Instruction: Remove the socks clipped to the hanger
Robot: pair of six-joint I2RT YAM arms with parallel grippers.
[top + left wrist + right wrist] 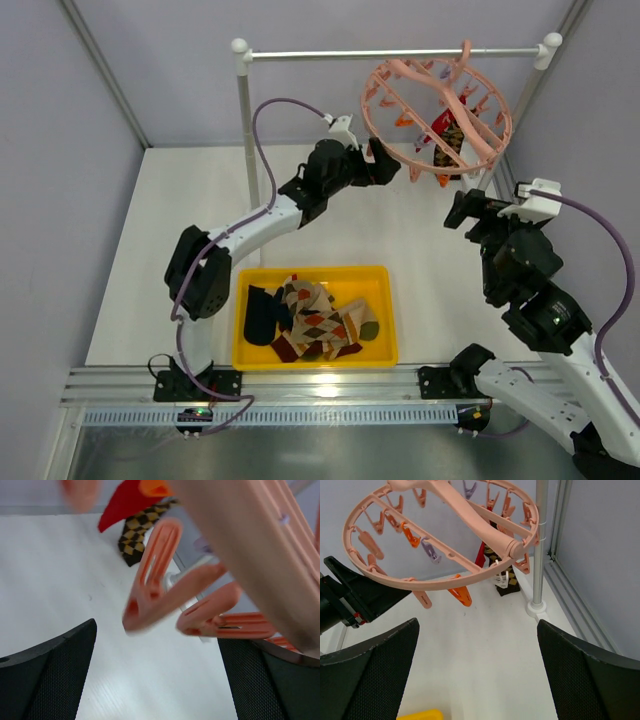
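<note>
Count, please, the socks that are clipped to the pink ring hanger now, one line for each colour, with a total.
red sock: 1
black-and-yellow checked sock: 1
Total on the hanger: 2

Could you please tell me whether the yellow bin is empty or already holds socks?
Not empty: the yellow bin holds a loose pile of socks, including a dark navy sock and an argyle sock.
</note>
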